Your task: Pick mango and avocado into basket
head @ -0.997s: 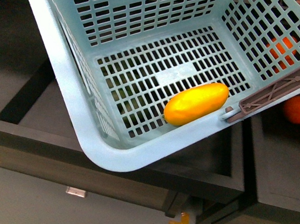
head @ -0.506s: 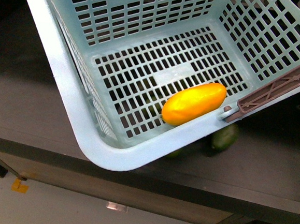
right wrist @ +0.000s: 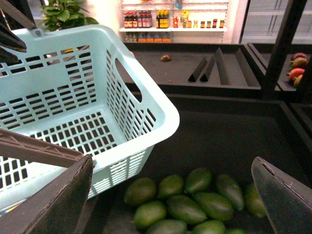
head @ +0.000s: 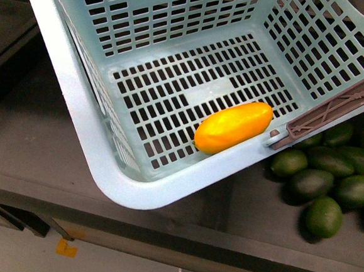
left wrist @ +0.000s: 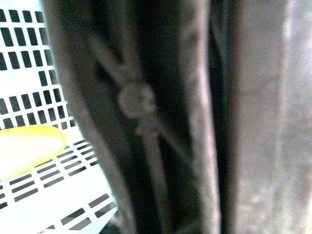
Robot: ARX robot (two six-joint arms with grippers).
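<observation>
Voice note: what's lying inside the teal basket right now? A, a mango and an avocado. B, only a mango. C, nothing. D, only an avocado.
B: only the mango lies on the slotted floor of the basket; the avocados all lie outside it.

Basket (head: 71, 96): open from above; slotted floor bare except for the mango (head: 233, 127), which lies against the near wall beside the handle pivot
Handle (head: 339, 107): lowered along the right rim, crossing that edge
Avocados (head: 324, 216): clustered and touching in the dark bin (head: 246, 201) right of the basket, uncovered above; the leftmost sit close under the basket's rim
Right gripper (right wrist: 171, 165): jaws spread wide over the cluster, clear air between
</observation>
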